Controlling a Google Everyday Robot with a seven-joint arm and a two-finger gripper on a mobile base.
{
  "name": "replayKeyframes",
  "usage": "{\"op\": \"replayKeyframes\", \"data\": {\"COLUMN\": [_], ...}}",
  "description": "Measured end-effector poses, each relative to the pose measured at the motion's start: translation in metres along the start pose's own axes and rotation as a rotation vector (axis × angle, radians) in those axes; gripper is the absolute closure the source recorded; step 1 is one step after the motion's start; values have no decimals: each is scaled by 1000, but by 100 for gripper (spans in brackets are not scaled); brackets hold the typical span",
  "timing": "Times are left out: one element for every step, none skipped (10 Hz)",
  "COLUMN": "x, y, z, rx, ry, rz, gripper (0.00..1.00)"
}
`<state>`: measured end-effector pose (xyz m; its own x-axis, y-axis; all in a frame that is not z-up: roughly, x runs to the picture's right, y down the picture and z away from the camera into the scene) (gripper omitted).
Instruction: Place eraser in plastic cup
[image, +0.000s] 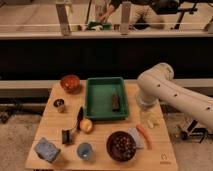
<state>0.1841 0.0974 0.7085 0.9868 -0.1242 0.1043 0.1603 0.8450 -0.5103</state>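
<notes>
The eraser (115, 102), a small dark block, lies inside the green tray (95, 100) toward its right side. The light blue plastic cup (85, 150) stands upright near the table's front edge, left of the dark bowl (121, 145). My gripper (148, 119) hangs below the white arm (160, 87) at the right side of the table. It is just right of the tray's right rim, above the table and apart from the eraser, and far from the cup.
An orange-brown bowl (70, 83) and a small metal cup (59, 105) stand at the left. A black clip-like object (66, 136), a dark stick (79, 117), a round yellow fruit (86, 125), a blue sponge (47, 149) and an orange carrot (143, 136) lie on the wooden table (52, 125).
</notes>
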Motion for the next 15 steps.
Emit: {"op": "replayKeyframes", "data": {"x": [-4, -15, -23, -27, -27, -26, -30, -33, -37, -38, -40, -43, -45, -46, -50], "y": [-7, -16, -19, -19, -19, -20, -28, -35, -40, -40, -40, -41, -42, -47, -56], "z": [2, 5, 6, 9, 11, 12, 17, 20, 22, 23, 26, 27, 28, 32, 37], "rx": [4, 7, 10, 14, 15, 16, 17, 19, 23, 24, 25, 25, 26, 27, 26], "ry": [-8, -19, -25, -31, -39, -46, -60, -69, -78, -86, -95, -104, -114, -120, -126], "rz": [2, 2, 2, -4, -8, -3, 4, 10, 19, 25, 29, 28, 29, 34, 37], "gripper": [20, 20, 20, 20, 20, 20, 20, 20, 20, 20, 20, 20, 20, 20, 20]}}
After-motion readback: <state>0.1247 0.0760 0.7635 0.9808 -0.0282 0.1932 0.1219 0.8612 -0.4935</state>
